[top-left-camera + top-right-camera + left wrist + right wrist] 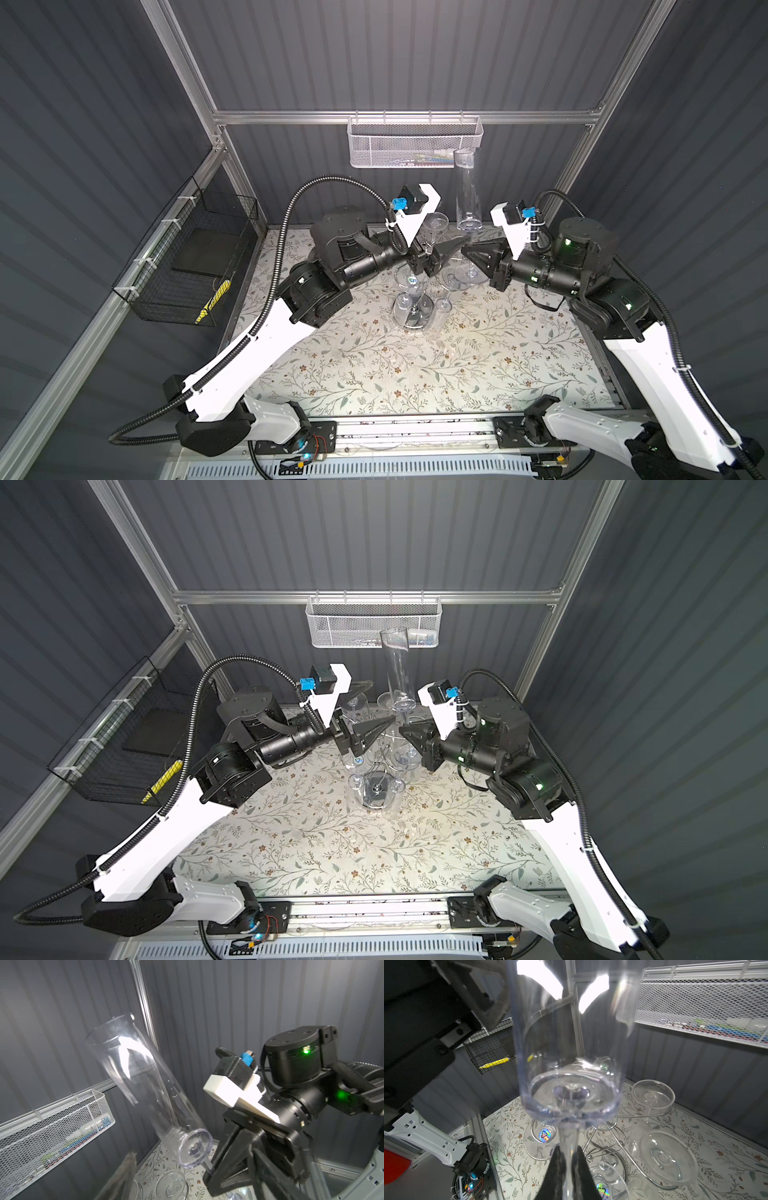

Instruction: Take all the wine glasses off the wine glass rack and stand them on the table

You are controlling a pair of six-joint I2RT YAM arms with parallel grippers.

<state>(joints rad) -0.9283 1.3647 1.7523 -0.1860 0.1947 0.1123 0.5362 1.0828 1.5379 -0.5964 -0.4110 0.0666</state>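
Observation:
A tall clear wine glass [467, 187] [397, 667] stands upright above the chrome wine glass rack [415, 320] [376, 789]. My right gripper [463, 251] [569, 1159] is shut on its thin stem, just below the bowl [566, 1064]. The glass's foot [471, 274] shows below the fingers. My left gripper [451, 253] [376, 733] is open next to the stem, with nothing in it. In the left wrist view the glass [149, 1093] tilts across the picture, with one blurred finger [124, 1176] of the left gripper below it.
Several other clear glasses [668, 1159] hang upside down on the rack's scroll arms [608, 1147]. A white mesh basket [415, 143] hangs on the back rail, well behind the lifted glass. A black wire basket [187, 257] sits on the left wall. A floral cloth [415, 374] covers the table.

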